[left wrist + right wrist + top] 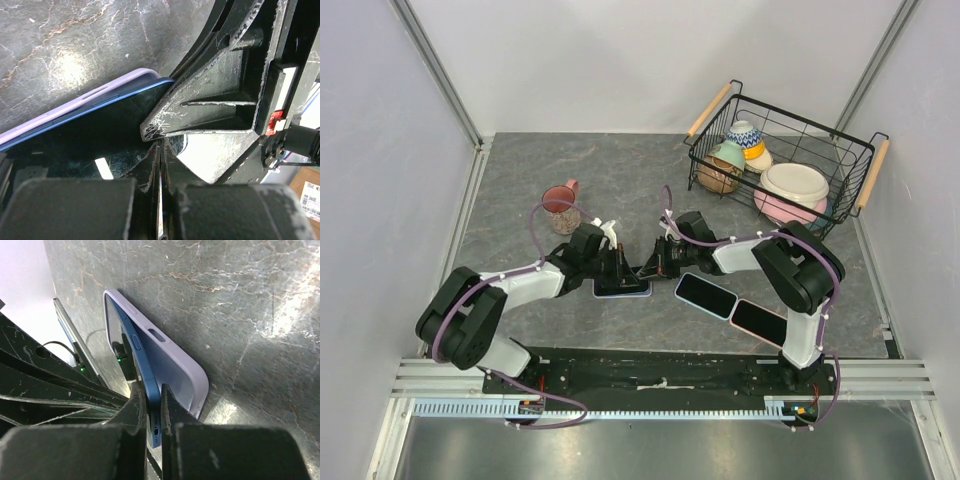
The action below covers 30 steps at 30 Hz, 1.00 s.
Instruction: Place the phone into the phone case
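Note:
A blue phone lies tilted in a lavender phone case on the grey table. Its far edge sits inside the case and its near end is raised. My right gripper is shut on the phone's end with the charging port. My left gripper is shut, its tips resting on the phone's dark screen, with the case rim beyond. In the top view both grippers, the left and the right, meet over the phone and case at the table's middle.
Two more dark phones lie near the right arm. A pink mug stands behind the left arm. A black wire basket with bowls and plates stands at the back right.

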{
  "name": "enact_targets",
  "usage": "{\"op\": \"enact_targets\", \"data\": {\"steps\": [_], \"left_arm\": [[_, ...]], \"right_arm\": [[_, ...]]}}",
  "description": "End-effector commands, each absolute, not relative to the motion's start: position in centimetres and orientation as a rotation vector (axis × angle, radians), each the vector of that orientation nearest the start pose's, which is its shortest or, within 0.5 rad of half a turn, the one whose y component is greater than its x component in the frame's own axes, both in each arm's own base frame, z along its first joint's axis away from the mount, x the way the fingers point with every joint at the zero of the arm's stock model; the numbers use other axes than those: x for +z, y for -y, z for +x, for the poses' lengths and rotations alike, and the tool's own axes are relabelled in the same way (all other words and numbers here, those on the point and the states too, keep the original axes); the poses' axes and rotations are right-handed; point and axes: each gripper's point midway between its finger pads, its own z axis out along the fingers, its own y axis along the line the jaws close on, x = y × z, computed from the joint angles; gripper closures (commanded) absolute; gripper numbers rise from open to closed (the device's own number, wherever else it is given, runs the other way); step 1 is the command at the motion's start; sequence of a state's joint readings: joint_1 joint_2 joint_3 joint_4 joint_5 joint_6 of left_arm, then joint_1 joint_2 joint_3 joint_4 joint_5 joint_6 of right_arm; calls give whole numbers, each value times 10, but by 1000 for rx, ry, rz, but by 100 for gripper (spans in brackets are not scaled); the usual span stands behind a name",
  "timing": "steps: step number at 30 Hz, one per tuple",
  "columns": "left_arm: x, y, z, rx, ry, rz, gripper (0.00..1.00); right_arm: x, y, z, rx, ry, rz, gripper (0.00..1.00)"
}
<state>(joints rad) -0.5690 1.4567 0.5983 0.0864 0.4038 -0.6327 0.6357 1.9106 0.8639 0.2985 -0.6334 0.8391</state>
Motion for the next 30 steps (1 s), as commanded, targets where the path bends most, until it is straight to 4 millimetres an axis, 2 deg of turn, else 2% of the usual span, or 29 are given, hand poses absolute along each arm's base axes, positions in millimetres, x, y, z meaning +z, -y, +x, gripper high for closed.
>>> {"op": "enact_targets", "data": {"steps": [1,8,12,13,19,25,30], "left_arm": [[18,246,221,-943,-2620,75,98],[-1,233,217,-832,-2687,9,98],[-7,224,219,-761,-2697,-19,98],[-12,221,213,-744,-2731,-27,98],[-23,219,206,-742,-2782,-55,98],[-30,209,203,-702,-2817,-100,98],[-36,198,204,-718,-2827,-180,98]], "right_arm": [[-71,-295,179,815,-3015,-225,92],[-78,-289,172,761,-3055,-236,86],[-76,-285,172,735,-3052,-253,77],[-75,-285,173,734,-3047,-255,76],[-69,-281,173,695,-3039,-282,66],[-69,-276,170,681,-3041,-302,60],[-69,-271,167,649,-3055,-326,51]]}}
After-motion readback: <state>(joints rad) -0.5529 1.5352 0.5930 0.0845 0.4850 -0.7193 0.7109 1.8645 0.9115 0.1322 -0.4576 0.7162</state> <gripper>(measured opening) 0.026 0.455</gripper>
